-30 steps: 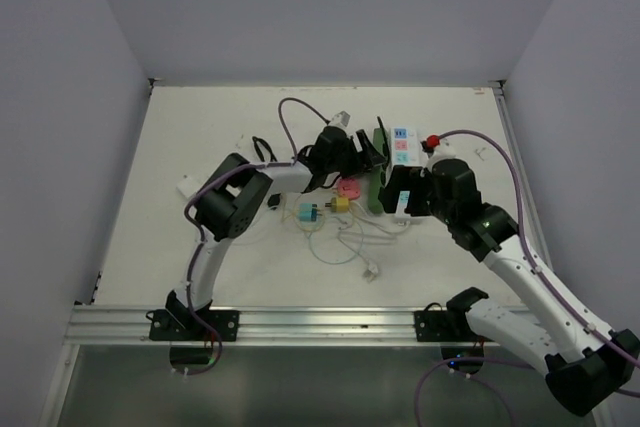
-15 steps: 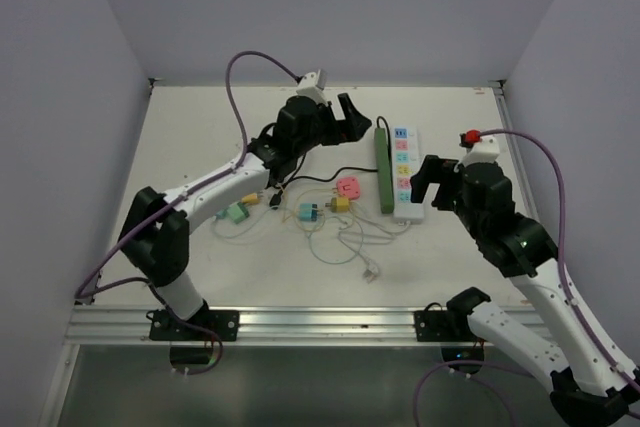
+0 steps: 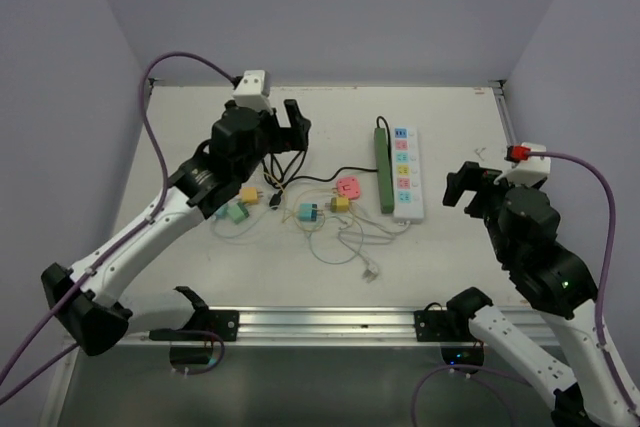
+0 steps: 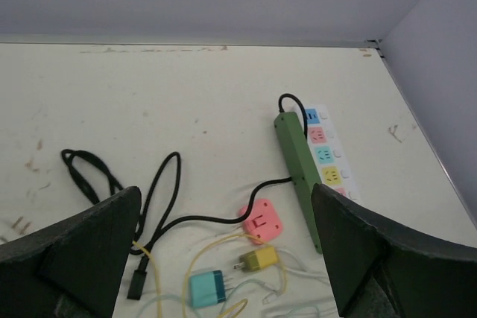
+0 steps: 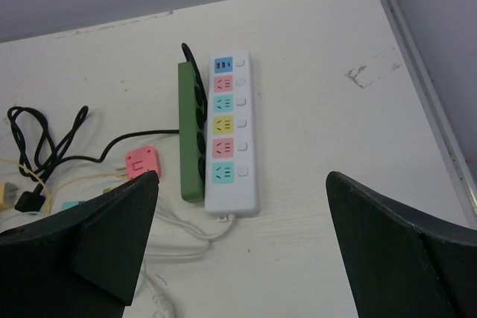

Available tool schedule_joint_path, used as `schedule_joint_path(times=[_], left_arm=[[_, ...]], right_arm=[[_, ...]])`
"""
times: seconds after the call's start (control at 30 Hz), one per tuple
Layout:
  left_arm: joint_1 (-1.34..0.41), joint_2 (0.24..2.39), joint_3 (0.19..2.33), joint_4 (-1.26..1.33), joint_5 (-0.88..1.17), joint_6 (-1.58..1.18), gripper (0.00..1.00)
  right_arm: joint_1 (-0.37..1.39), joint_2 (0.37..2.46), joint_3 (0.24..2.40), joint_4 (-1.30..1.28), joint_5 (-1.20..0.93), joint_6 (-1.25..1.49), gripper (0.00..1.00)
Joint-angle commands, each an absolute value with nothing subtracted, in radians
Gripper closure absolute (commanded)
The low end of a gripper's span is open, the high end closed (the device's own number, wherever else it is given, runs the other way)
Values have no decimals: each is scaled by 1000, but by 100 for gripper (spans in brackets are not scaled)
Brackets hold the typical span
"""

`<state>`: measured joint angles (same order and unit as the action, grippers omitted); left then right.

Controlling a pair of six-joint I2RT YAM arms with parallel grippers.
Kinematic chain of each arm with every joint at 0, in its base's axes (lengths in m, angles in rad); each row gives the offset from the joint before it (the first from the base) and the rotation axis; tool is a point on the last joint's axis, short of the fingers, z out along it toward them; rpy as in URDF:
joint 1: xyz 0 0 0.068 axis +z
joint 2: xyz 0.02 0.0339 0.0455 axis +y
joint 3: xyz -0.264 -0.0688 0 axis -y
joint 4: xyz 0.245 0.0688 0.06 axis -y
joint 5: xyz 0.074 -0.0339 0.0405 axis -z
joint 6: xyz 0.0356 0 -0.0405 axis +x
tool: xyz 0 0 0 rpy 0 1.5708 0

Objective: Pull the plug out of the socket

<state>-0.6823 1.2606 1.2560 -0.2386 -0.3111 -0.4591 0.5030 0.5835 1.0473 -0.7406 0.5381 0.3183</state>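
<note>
The pink plug [image 3: 348, 187] lies loose on the table [image 3: 260, 267] at centre frame in the overhead view. A black cord [image 3: 310, 179] trails left from the green strip. The plug sits just left of the green strip [image 3: 384, 169], which lies side by side with the white strip [image 3: 407, 175].

The left gripper [image 3: 284, 123] hangs above the table, up and to the left of the plug and well apart from it. Its jaws are spread wide and touch nothing. In its wrist view the two fingers [image 4: 82, 251] fill the lower corners, and the plug shows low in the gap between them.

The right gripper [image 3: 468, 183] hovers at the right of the overhead view, just right of the white strip's lower end. It too is wide open and empty. In its wrist view the white strip sits at centre frame, with the plug lower left.

Small blue [image 3: 306, 212] and yellow [image 3: 340, 204] plugs with thin wires lie just below the pink one.
</note>
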Motion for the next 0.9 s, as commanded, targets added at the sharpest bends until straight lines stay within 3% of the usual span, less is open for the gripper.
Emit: schedule_joint_path(times=[0.0, 0.33, 0.87], left_arm=[[-676, 1094, 1215, -340, -492, -367, 0], [-675, 678, 1102, -440, -842, -284, 0], [-676, 482, 1068, -457, -1040, -233, 0]], right_arm=[[500, 525, 1080, -733, 594, 262, 1], [500, 355, 1029, -687, 632, 204, 1], [502, 258, 1005, -669, 655, 181, 1]])
